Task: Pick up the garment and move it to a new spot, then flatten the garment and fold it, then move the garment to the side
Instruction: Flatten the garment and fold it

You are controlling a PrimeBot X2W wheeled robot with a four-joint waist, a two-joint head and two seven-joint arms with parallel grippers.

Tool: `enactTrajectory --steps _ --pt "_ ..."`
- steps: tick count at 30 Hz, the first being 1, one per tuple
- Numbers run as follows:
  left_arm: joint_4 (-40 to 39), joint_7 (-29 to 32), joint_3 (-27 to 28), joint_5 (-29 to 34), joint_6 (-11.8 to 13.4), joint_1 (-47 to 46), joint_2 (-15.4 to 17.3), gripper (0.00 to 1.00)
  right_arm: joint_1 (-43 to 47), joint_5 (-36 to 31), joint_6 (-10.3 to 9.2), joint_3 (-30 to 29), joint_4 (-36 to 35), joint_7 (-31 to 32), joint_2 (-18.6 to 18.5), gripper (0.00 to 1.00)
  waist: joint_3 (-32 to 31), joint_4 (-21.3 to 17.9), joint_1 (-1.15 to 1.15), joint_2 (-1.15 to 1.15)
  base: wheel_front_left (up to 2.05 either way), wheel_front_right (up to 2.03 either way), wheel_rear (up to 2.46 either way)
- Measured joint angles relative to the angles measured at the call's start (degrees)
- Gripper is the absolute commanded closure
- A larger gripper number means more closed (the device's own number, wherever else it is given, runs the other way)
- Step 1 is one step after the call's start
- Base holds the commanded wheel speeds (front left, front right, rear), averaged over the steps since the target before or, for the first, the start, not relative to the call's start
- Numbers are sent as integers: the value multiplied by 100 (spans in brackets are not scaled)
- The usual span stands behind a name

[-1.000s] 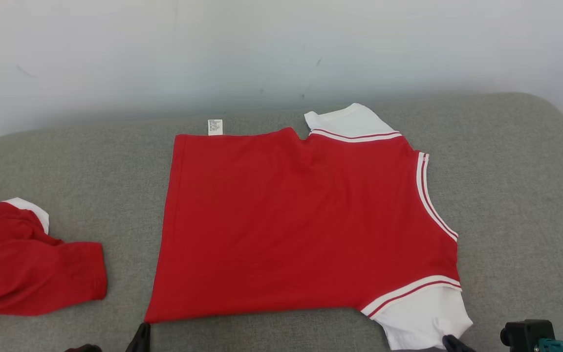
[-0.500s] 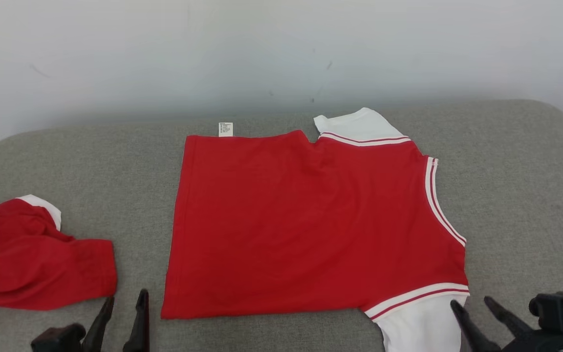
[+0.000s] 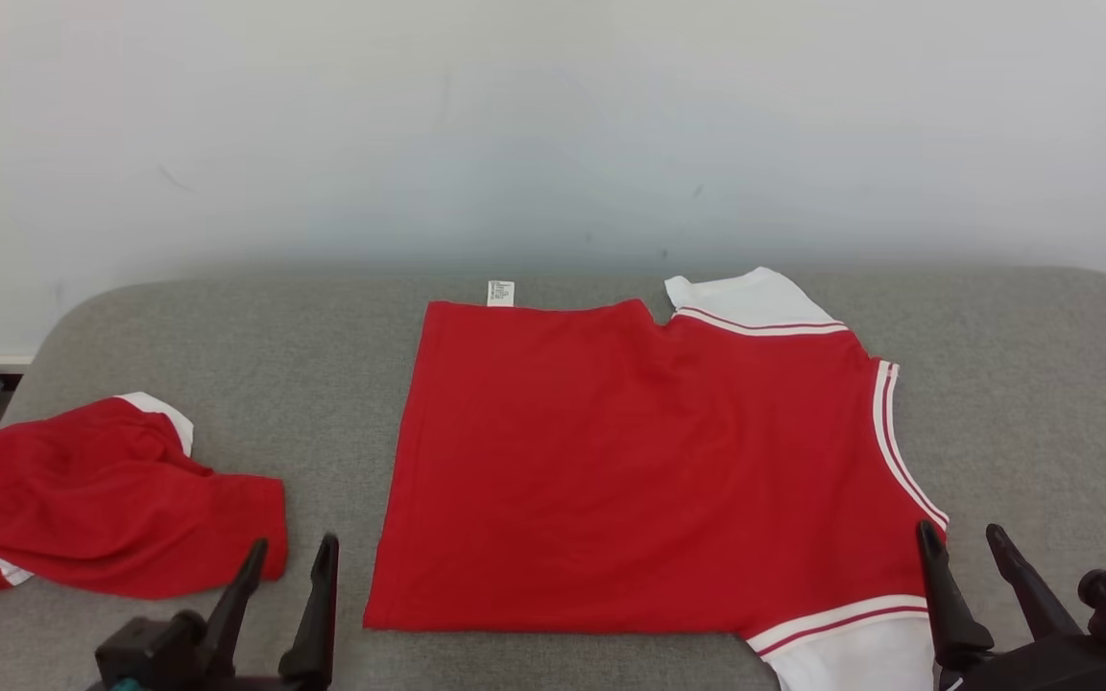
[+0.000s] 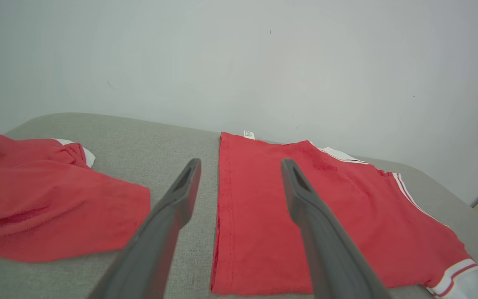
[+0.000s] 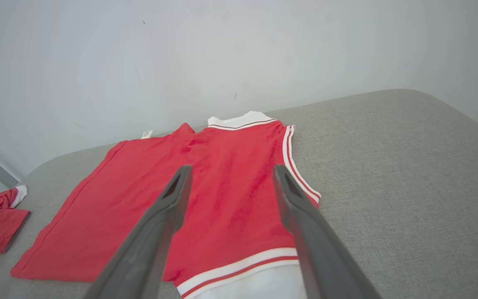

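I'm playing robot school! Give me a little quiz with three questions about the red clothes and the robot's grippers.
1. True or false: the left gripper and the right gripper are both open and hold nothing.
2. Which gripper is the crumpled red garment nearest to? A) left B) right
3. Fill in: the flat red shirt has sleeves coloured ____.

Key: 1 true; 2 A; 3 white.

Head view high, facing wall (image 3: 553,125), 2 wrist views low, all sharing garment (image 3: 630,470)
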Motion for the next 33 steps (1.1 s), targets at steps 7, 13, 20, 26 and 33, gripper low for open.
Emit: enactTrajectory --steps 7,13,20,26,33 --pt "-170 274 73 -36 102 347 167 0 -121 -214 -44 47 257 -406 79 0 -180 95 0 0 0 0 0" --pt "-234 435 148 -42 204 350 180 0 -169 -307 -93 10 475 -686 144 0 -196 87 0 0 0 0 0" --pt "-335 632 185 -42 301 466 199 0 -264 -365 -100 -42 647 -918 149 0 -148 19 0 0 0 0 0" --pt "-431 769 183 -42 347 469 199 0 -263 -366 -100 -47 706 -1046 162 0 -138 -6 0 0 0 0 0" --pt "-560 884 178 -60 371 500 197 0 -258 -368 -100 -52 818 -1172 165 0 -120 -23 0 0 0 0 0"
